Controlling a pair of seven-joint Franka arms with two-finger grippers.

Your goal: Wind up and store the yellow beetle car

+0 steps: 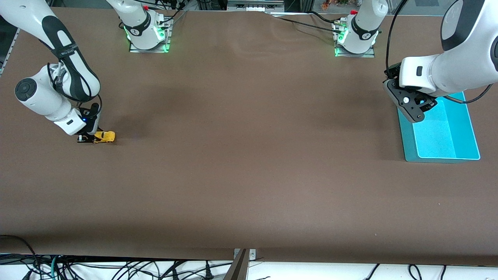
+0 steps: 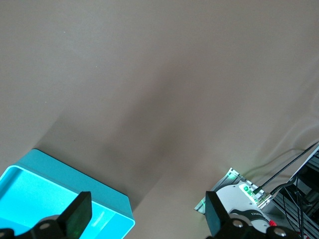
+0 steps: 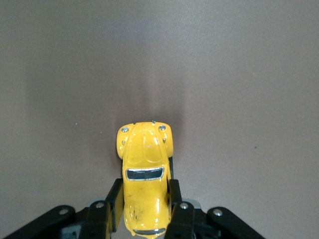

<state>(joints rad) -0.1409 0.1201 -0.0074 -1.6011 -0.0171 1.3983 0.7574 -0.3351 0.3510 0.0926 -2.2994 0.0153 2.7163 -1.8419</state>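
Observation:
The yellow beetle car (image 1: 105,136) stands on the brown table near the right arm's end. My right gripper (image 1: 92,137) is low at the table and shut on the car's rear half. In the right wrist view the car (image 3: 145,169) sits between the two black fingers (image 3: 114,203), its nose pointing away from the gripper. My left gripper (image 1: 413,107) hangs open and empty in the air over the edge of the teal bin (image 1: 443,132). Its fingertips (image 2: 76,215) frame a corner of the bin (image 2: 65,184) in the left wrist view.
The teal bin stands at the left arm's end of the table. The two arm bases (image 1: 148,33) (image 1: 356,37) stand along the table's edge farthest from the front camera. Cables hang below the edge nearest that camera.

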